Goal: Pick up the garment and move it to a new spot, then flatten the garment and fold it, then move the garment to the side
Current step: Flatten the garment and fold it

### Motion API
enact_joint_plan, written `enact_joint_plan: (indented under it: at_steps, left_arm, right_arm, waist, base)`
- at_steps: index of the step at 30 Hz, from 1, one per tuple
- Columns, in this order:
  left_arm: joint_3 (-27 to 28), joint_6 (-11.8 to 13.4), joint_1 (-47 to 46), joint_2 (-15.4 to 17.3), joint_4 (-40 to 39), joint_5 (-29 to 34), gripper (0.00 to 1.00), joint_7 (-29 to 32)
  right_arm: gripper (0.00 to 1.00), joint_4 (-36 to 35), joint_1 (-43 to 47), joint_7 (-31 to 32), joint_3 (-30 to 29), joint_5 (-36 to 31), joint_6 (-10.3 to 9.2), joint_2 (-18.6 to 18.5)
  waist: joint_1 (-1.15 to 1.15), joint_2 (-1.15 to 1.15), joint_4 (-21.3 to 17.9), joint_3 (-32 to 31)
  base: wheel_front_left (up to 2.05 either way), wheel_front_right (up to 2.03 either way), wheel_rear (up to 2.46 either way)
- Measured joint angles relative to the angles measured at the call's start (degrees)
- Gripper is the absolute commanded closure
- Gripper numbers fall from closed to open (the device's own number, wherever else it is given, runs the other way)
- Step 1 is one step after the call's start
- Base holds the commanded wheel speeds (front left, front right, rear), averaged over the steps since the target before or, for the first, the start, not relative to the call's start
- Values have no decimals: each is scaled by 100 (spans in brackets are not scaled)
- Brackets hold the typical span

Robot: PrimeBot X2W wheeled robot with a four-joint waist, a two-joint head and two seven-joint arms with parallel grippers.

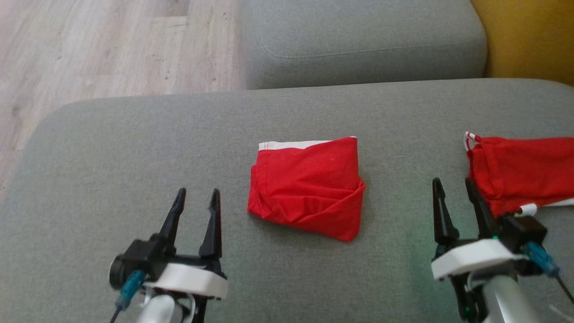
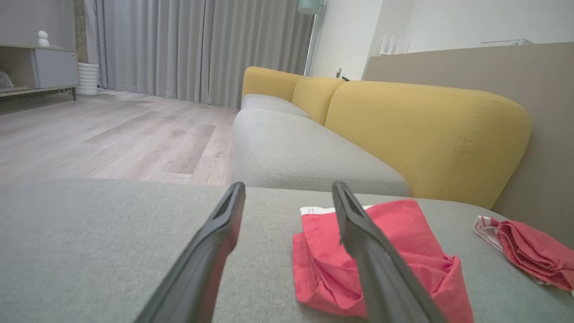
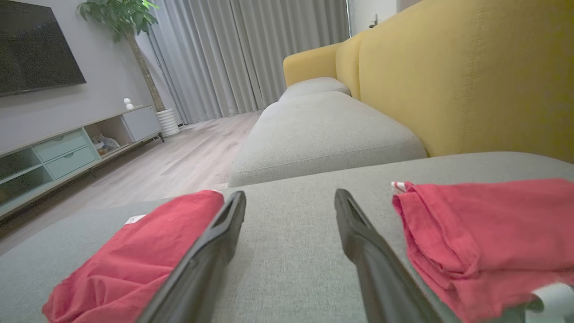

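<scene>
A red garment with a white waistband lies folded into a rough square in the middle of the grey sofa seat. A second red garment lies folded at the right edge of the head view. My left gripper hovers open and empty, left of the middle garment. My right gripper is open and empty, its right finger close beside the right-hand garment. The right wrist view has the middle garment left of its fingers.
The grey seat ends at a rounded far edge, with wooden floor beyond at the left. Another grey seat cushion adjoins at the back, and the yellow backrest rises at the right. Bare seat lies between the two garments.
</scene>
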Motion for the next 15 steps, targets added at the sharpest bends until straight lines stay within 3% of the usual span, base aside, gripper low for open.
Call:
enact_joint_plan:
  at_steps: [9, 10, 15]
  left_arm:
    - [229, -172, 235, -65, -97, 204, 0, 0]
    - [229, -200, 229, -73, -99, 221, 0, 0]
    - [216, -260, 146, -127, -91, 309, 0, 0]
  right_arm:
    - [0, -587, 347, 0, 115, 75, 0, 75]
    - [100, -592, 314, 0, 165, 74, 0, 75]
    - [100, -437, -190, 0, 449, -2, 0, 73]
  waist:
    - [0, 0, 53, 200]
    - [0, 0, 83, 246]
    - [1, 0, 307, 504]
  base:
    - [0, 0, 0]
    - [0, 0, 0]
    - [0, 0, 0]
